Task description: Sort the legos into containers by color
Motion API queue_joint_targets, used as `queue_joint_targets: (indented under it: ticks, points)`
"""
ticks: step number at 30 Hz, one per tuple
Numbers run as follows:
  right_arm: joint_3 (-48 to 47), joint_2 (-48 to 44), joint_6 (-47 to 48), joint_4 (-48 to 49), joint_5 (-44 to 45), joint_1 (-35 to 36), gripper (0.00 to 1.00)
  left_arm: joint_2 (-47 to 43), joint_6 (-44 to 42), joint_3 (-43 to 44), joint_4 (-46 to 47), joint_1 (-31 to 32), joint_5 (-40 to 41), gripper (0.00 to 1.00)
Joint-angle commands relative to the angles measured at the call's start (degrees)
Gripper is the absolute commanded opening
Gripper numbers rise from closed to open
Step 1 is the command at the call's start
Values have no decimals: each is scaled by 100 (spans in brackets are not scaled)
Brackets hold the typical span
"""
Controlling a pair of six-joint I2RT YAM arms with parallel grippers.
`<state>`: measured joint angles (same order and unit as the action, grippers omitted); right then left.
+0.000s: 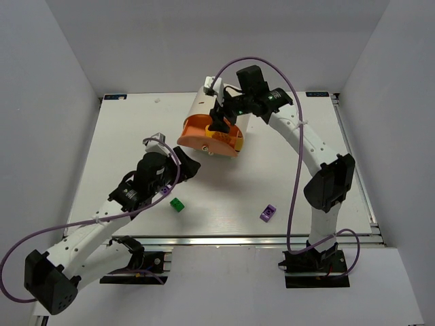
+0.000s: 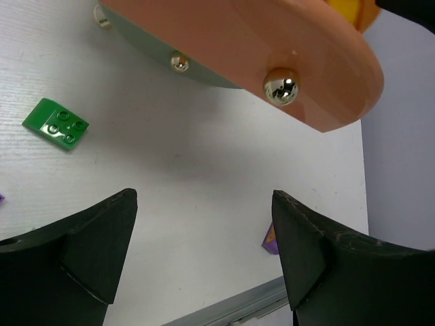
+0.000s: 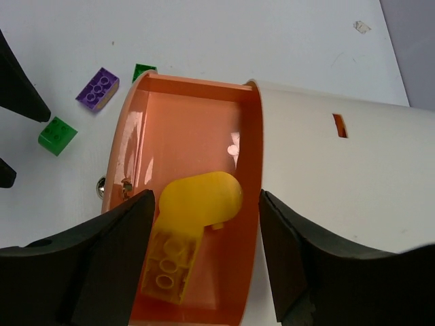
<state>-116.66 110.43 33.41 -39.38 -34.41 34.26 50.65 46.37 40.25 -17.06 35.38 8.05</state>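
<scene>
The cream drum cabinet lies at the back centre with its orange drawer pulled open. In the right wrist view the drawer holds a yellow lego and a rounded yellow piece. My right gripper hangs open and empty over the drawer. My left gripper is open and empty, well above the table just in front of the drawer's front and its knob. A green lego and a purple lego lie on the table.
The right wrist view shows a purple lego and two green legos on the table beyond the drawer. The left wrist view shows a green lego, a purple one partly behind my right finger, and the table's front rail.
</scene>
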Motion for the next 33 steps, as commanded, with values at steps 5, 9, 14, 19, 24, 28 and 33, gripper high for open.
queue_joint_targets:
  ticks: [5,9,14,19,24,28,33]
  points:
    - [-164,-469,-430,272,250,-69,67,935,-382,851,466,-22,-102,81]
    - [169,-900,-1344,781,830,-261,33,1569,-558,1283,519,-22,-67,66]
    - [907,-1506,-1934,1125,1051,-587,17,2123,-725,1573,677,-22,-32,63]
    - [1777,-2042,-2014,1599,1025,-1008,18,2572,-779,1907,818,-22,196,67]
    - [2296,-2272,-2058,1731,954,-1281,18,2932,-814,2101,1275,-75,477,69]
    - [2622,-2421,-2049,1819,893,-1422,18,3231,-893,2373,1538,-75,662,69]
    - [2894,-2509,-2066,1907,814,-1589,19,3539,-1112,2523,1899,-127,873,68]
